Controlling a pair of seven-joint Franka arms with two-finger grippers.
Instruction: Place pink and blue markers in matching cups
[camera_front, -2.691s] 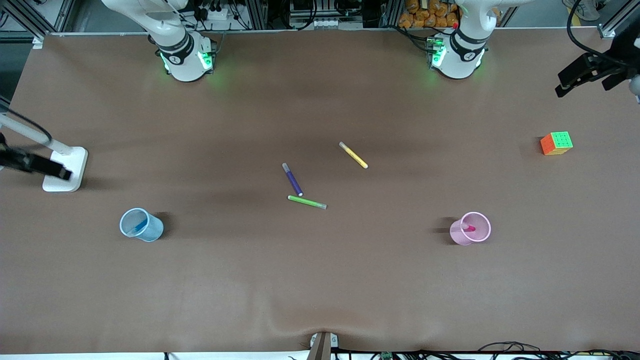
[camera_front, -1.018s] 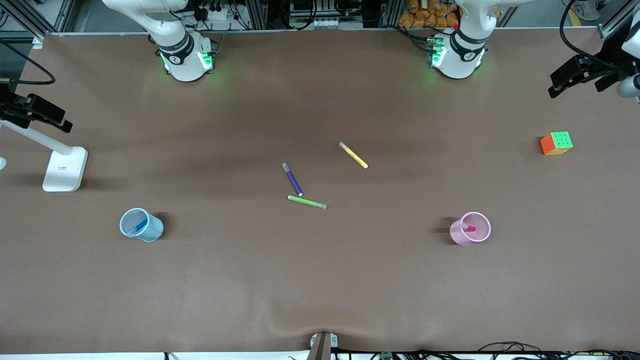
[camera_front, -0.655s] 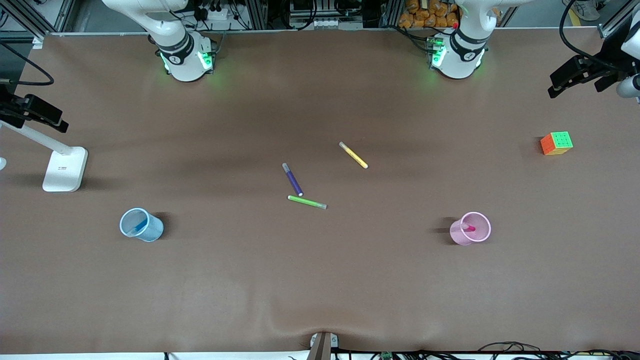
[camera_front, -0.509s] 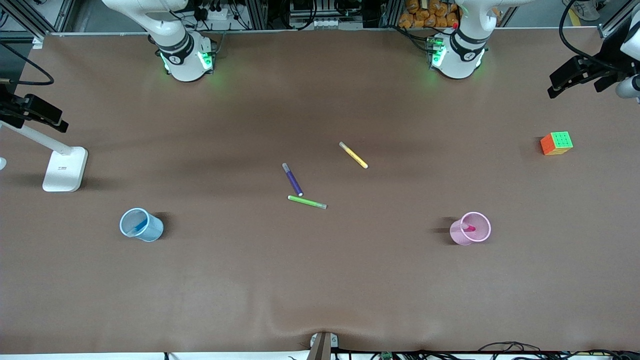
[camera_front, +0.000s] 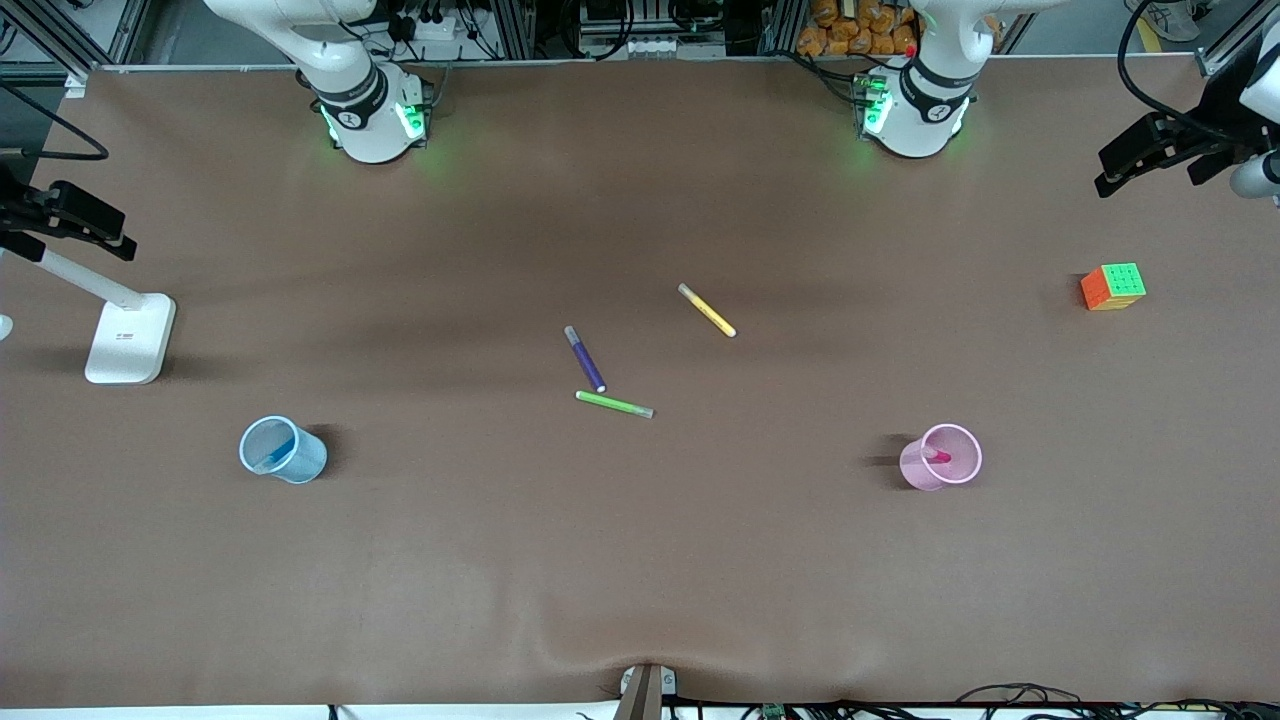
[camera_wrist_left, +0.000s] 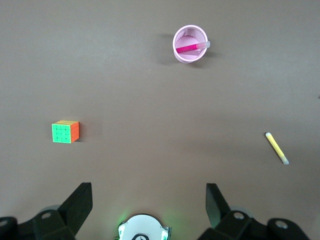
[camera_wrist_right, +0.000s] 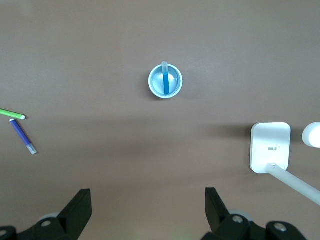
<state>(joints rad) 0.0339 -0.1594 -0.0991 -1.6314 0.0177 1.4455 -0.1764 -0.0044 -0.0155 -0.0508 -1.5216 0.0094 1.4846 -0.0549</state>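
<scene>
Pincers wide, pink marker in pink cup

Blue marker upright-tilted inside blue cup; right gripper open.

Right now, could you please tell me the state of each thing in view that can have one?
pink marker: standing in pink cup
blue marker: standing in blue cup
left gripper: open, empty, raised
right gripper: open, empty, raised
purple, green, yellow markers: lying flat on table
</scene>
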